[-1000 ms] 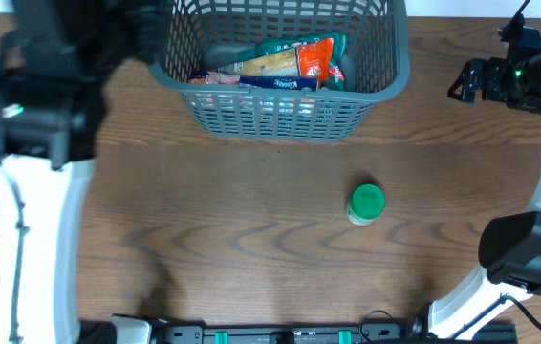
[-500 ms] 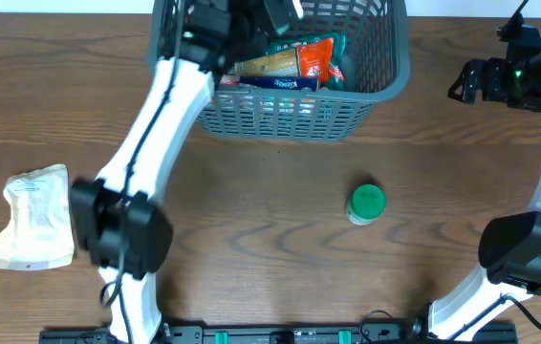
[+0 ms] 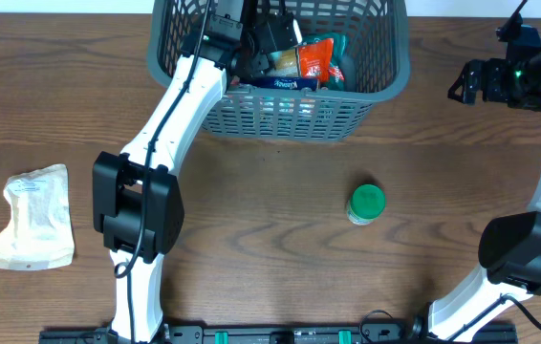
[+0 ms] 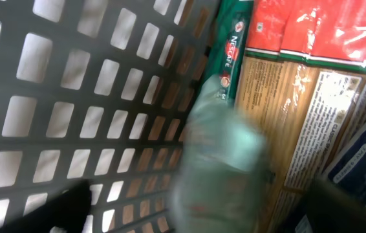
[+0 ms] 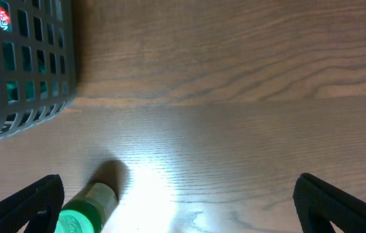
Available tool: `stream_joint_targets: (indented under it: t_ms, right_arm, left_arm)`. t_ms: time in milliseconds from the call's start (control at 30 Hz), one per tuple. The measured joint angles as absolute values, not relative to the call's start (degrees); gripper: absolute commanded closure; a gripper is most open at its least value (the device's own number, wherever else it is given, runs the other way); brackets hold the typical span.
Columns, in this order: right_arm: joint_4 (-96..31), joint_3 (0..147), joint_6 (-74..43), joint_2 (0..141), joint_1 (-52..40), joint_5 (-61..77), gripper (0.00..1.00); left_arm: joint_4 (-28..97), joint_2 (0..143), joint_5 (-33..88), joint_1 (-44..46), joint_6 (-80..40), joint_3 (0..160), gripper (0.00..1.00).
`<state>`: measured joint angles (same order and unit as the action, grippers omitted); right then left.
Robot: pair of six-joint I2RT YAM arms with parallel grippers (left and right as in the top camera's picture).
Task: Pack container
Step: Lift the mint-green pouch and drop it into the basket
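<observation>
**Showing the left gripper inside the container**

Overhead view: the container (image 3: 280, 113) sat at the table's 12 o'clock, holding packets. The left gripper (image 3: 269, 46) hung inside it, fingers spread (a blurred pale-green packet (image 4: 222, 162) showed between them). The right gripper (image 3: 468, 82), at the container's 3 o'clock, was spread and empty. A green-lidded jar (image 3: 366, 203) was at its 5 o'clock.
</observation>
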<state>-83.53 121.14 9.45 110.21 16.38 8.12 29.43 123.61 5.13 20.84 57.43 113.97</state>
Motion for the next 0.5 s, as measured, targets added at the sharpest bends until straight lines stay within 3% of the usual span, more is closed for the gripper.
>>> stream_joint_targets:
  t_ms: [200,500]
  right_arm:
    - [-83.3,121.1,9.7,110.2,16.4,8.1,0.01]
    - [-82.8,121.1,10.0,110.2,16.4,8.1,0.01]
  left_arm:
    - [32.7,117.2,2.9,20.8,51.4,113.8,0.01]
    - [43.6,91.4,-9.1,17.7,40.1,114.2,0.01]
